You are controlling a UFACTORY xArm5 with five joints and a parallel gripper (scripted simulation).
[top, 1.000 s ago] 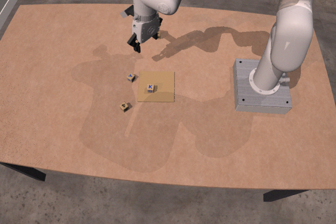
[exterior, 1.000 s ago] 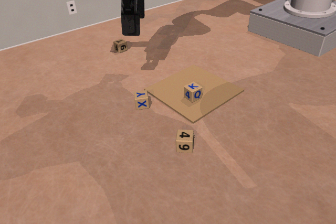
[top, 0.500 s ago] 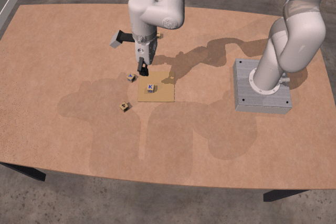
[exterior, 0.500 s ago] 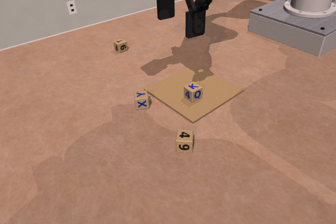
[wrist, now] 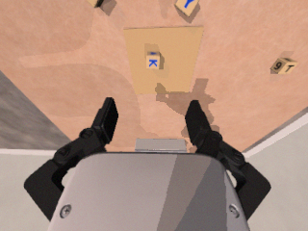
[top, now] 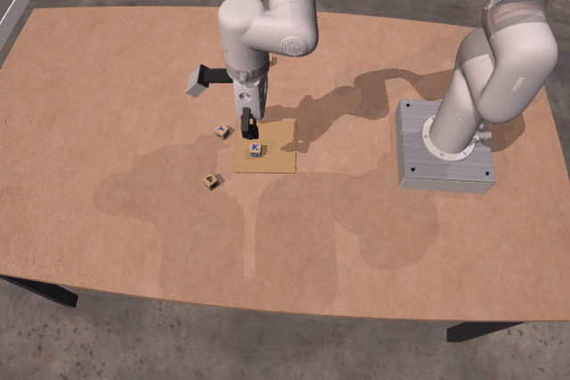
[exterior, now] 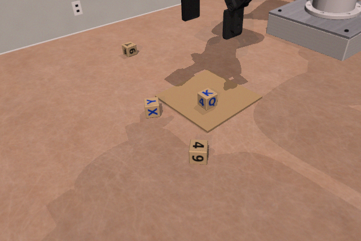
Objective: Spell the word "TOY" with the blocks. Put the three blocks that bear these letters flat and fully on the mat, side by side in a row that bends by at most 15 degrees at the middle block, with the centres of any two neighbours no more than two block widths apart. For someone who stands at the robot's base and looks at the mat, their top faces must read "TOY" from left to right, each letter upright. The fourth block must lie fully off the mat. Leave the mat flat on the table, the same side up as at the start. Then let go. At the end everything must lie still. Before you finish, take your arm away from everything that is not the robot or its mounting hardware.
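My gripper is open and empty, high above the table. The mat lies flat. A block with blue K on top sits on it, blue Q and 4 on its sides. The block with Y up lies just off the mat, turned askew, X on a side. A block with black 4 up lies off the mat. The block showing T lies farther off, mostly hidden by the arm in the top view.
The robot's base plate stands on the table beyond the mat's side away from the Y and 4 blocks. The arm reaches over the table, and its shadow falls across part of the mat. A wall socket shows behind the table.
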